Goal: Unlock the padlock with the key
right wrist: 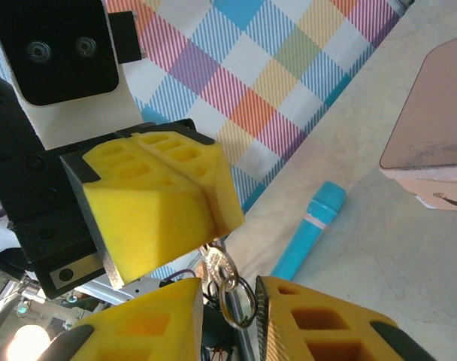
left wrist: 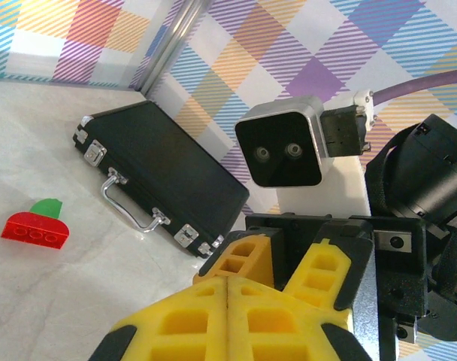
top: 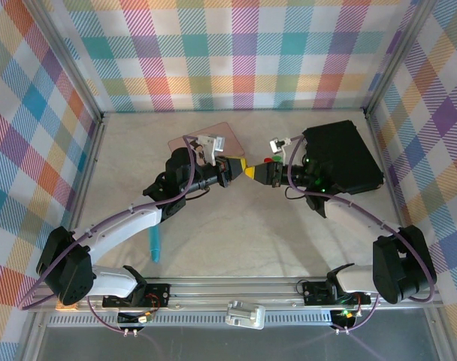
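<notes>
Pink tin (top: 208,136): lay flat at the far middle of the table, lid up, dusty pink with a round emblem printed on the lid.
Black case (top: 343,156): lay flat at the far right, close to the right wall; it had silver corner latches and a silver handle on one long edge.
Red-and-green block (left wrist: 33,228): a red studded brick with a green rounded piece against it, on the table near the case's handle side but apart from it.
Light-blue stick (top: 155,252): lay on the near left of the table, well apart from the tin, with a pale band around it.
Table (top: 236,233): pale, faintly marbled.
Walls (top: 236,53): pastel plaid on three sides.
Rail (top: 213,289): metal, ran along the near edge.
</notes>
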{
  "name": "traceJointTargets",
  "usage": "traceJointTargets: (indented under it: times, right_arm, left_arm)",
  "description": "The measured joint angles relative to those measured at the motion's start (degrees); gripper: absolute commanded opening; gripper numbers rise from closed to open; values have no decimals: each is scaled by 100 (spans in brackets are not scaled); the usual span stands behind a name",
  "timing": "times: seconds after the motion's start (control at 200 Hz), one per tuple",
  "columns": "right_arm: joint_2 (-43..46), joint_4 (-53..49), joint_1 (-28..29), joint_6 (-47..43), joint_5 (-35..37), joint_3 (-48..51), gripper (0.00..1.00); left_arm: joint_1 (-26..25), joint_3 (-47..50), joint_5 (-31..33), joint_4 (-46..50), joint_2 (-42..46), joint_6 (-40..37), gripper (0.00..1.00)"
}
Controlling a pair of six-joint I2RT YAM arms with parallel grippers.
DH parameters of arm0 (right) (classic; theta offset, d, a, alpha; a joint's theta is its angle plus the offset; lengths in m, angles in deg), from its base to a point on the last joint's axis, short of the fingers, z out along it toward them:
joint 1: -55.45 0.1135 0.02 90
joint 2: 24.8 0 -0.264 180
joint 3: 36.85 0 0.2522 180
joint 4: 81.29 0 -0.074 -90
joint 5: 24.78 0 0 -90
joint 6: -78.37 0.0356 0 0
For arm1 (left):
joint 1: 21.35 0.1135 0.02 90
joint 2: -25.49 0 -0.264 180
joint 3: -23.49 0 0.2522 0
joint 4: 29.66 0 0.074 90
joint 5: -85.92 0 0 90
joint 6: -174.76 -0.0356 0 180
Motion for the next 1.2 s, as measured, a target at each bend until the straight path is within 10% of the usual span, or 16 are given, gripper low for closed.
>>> traceJointTargets:
  times: [0.55, 0.785, 0.84, 0.955, 1.2]
  right_arm:
    - [-96, 463, 7, 256, 26, 4, 19]
    - [-201, 621, 28, 350, 85, 7, 0]
    - [-214, 643, 33, 358, 94, 15, 0]
    - [-208, 581, 61, 289, 157, 17, 0]
    - [245, -1049, 98, -538, 1073, 48, 0]
  left_arm:
    - [0, 101, -68, -321, -68, 240, 0]
    - [17, 175, -101, -457, -66, 352, 0]
    - [28, 177, -87, -455, -66, 385, 11]
    - [26, 205, 118, -424, -57, 424, 66]
    - [79, 592, 2006, 337, 505, 691, 76]
